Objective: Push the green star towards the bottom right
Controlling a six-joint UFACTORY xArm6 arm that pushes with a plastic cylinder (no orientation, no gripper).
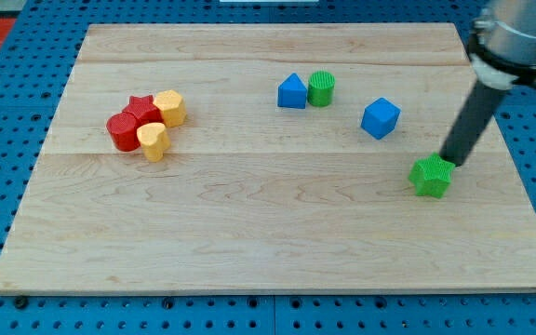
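The green star [432,176] lies on the wooden board [268,233] at the view's right, a little below the middle. My tip [450,162] rests against the star's upper right corner, with the dark rod slanting up to the view's right. A blue cube [381,118] sits up and to the left of the star.
A blue triangular block [292,92] and a green cylinder [321,88] stand side by side near the top middle. At the left, a red star [140,112], a red cylinder [122,131], a yellow hexagon [169,107] and a yellow heart [154,140] are clustered together.
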